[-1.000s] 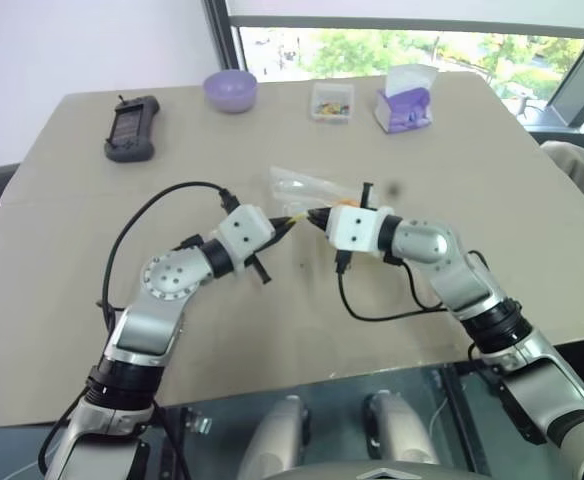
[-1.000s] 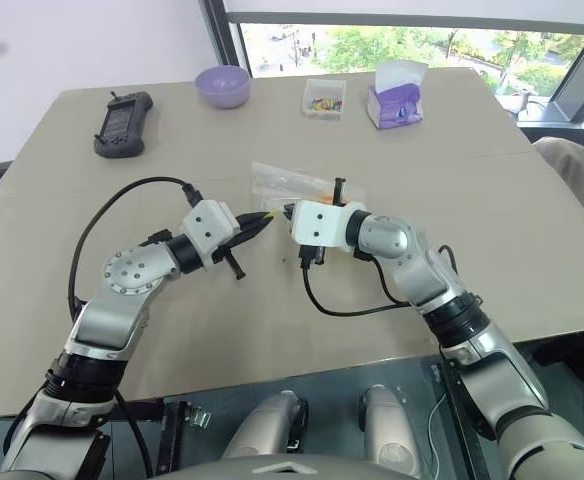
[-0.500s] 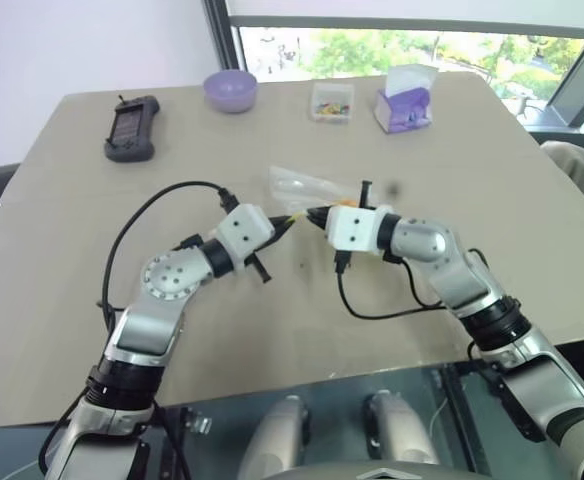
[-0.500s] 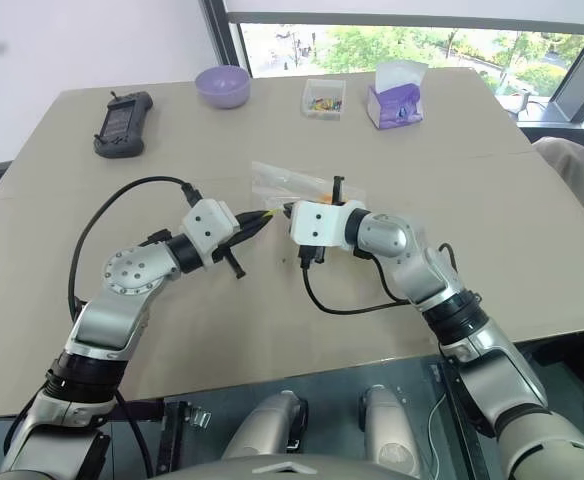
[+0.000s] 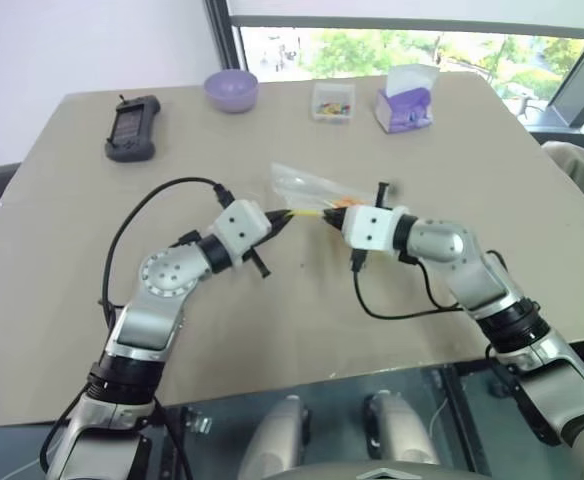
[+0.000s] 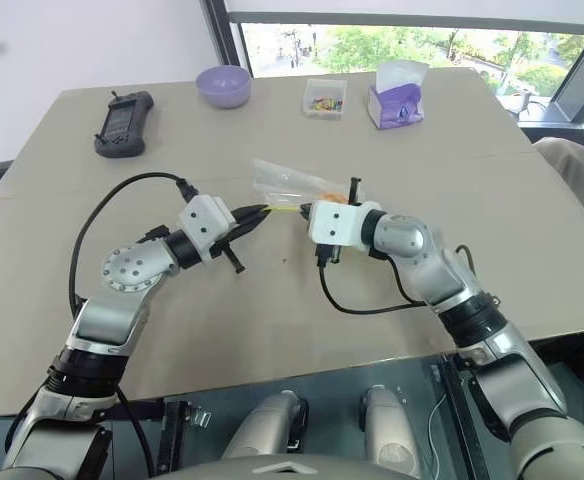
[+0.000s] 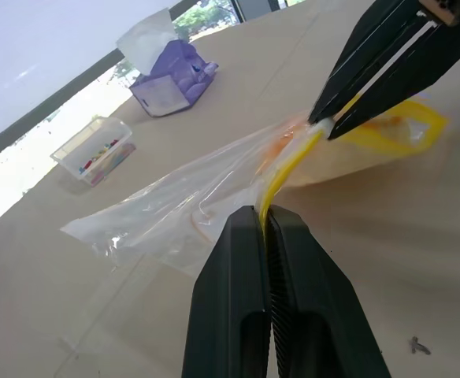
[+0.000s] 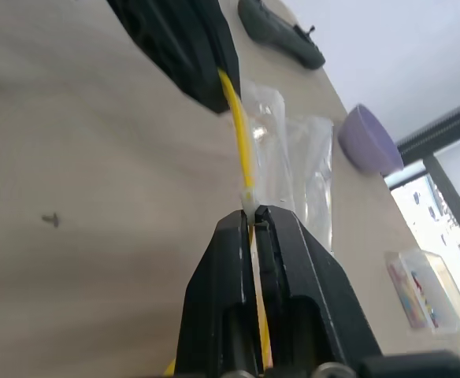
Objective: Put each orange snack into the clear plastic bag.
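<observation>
The clear plastic bag (image 5: 300,184) hangs a little above the table's middle, held by its yellow seal strip (image 7: 282,175). My left gripper (image 5: 289,215) is shut on one part of the strip, and its fingertips (image 7: 250,224) pinch the strip. My right gripper (image 5: 328,214) is shut on the strip a short way along, facing the left one. A stretch of yellow strip (image 8: 236,118) runs taut between them. An orange patch, likely the orange snack (image 6: 332,197), shows at the bag just behind the right gripper; I cannot tell whether it is inside.
Along the table's far edge stand a purple bowl (image 5: 231,90), a small clear box of coloured candies (image 5: 332,101) and a purple tissue box (image 5: 404,108). A black handheld device (image 5: 132,127) lies far left. Black cables loop off both wrists.
My right gripper has slid to the right along the seal strip, so more yellow strip now shows between the two grippers. The left gripper has stayed put.
</observation>
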`<control>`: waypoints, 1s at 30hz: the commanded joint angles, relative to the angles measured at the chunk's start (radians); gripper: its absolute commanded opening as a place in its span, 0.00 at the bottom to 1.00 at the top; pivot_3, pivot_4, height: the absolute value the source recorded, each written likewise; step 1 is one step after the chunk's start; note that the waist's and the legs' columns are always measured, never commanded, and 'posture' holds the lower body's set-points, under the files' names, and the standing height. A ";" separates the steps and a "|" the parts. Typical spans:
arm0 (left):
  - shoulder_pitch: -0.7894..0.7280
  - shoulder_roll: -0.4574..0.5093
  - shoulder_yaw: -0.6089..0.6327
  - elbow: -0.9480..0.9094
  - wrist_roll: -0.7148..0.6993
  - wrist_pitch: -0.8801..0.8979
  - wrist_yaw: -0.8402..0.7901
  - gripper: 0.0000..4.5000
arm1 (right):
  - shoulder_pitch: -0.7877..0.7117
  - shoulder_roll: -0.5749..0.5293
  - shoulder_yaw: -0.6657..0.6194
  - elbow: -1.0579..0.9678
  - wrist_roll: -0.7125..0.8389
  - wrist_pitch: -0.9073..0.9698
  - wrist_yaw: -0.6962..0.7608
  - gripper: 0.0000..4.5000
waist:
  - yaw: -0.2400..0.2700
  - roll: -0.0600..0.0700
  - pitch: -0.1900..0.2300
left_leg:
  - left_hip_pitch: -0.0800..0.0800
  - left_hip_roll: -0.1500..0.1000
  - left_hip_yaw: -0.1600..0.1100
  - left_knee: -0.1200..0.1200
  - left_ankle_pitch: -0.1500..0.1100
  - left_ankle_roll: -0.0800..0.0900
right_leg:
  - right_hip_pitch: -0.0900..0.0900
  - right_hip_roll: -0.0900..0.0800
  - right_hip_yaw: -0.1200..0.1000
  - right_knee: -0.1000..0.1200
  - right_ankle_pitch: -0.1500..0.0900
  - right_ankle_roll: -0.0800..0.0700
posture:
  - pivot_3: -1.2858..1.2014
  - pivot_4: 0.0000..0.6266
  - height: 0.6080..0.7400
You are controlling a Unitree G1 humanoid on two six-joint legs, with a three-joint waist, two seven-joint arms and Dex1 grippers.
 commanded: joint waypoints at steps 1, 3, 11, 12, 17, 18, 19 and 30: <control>-0.016 0.013 0.079 -0.014 -0.015 -0.024 0.027 0.00 | 0.013 -0.042 -0.071 -0.010 -0.003 0.050 -0.014 0.00 | 0.000 0.000 0.000 | 0.000 0.000 0.000 0.000 0.000 0.000 | 0.000 0.000 0.000 0.000 0.000 0.000 | 0.52 0.24 1.00; -0.019 0.013 0.082 -0.015 -0.019 -0.022 0.028 0.00 | 0.018 -0.048 -0.076 -0.012 -0.003 0.063 -0.014 0.00 | 0.000 0.000 0.000 | 0.000 0.000 0.000 0.000 0.000 0.000 | 0.000 0.000 0.000 0.000 0.000 0.000 | 0.52 0.24 1.00; -0.032 0.010 0.124 0.001 -0.059 0.009 0.040 0.00 | 0.043 -0.102 -0.101 -0.005 -0.008 0.086 -0.017 0.00 | 0.001 0.000 0.000 | 0.000 0.000 0.000 0.000 0.000 0.000 | 0.000 0.000 0.000 0.000 0.000 0.000 | 0.52 0.24 1.00; -0.035 0.010 0.129 0.004 -0.063 0.013 0.042 0.00 | 0.044 -0.110 -0.105 -0.003 -0.008 0.086 -0.020 0.00 | 0.002 0.000 0.000 | 0.000 0.000 0.000 0.000 0.000 0.000 | 0.000 0.000 0.000 0.000 0.000 0.000 | 0.52 0.24 1.00; -0.042 0.013 0.135 0.015 -0.074 0.026 0.049 0.00 | 0.038 -0.144 -0.125 0.013 -0.002 0.086 -0.023 0.00 | 0.001 0.000 0.000 | 0.000 0.000 0.000 0.000 0.000 0.000 | 0.000 0.000 0.000 0.000 0.000 0.000 | 0.52 0.24 1.00; -0.041 0.013 0.135 0.017 -0.075 0.027 0.050 0.00 | 0.037 -0.151 -0.131 0.017 -0.001 0.085 -0.022 0.00 | 0.001 0.000 0.000 | 0.000 0.000 0.000 0.000 0.000 0.000 | 0.000 0.000 0.000 0.000 0.000 0.000 | 0.52 0.24 1.00; -0.041 0.013 0.135 0.019 -0.075 0.027 0.051 0.00 | 0.036 -0.158 -0.134 0.021 -0.001 0.083 -0.021 0.00 | 0.001 0.000 0.000 | 0.000 0.000 0.000 0.000 0.000 0.000 | 0.000 0.000 0.000 0.000 0.000 0.000 | 0.52 0.24 1.00; -0.030 0.004 0.161 0.017 -0.078 0.045 0.058 0.00 | 0.010 -0.224 -0.163 0.119 -0.001 0.035 -0.023 0.00 | 0.001 0.000 0.000 | 0.000 0.000 0.000 0.000 0.000 0.000 | 0.000 0.000 0.000 -0.001 0.000 0.000 | 0.52 0.24 1.00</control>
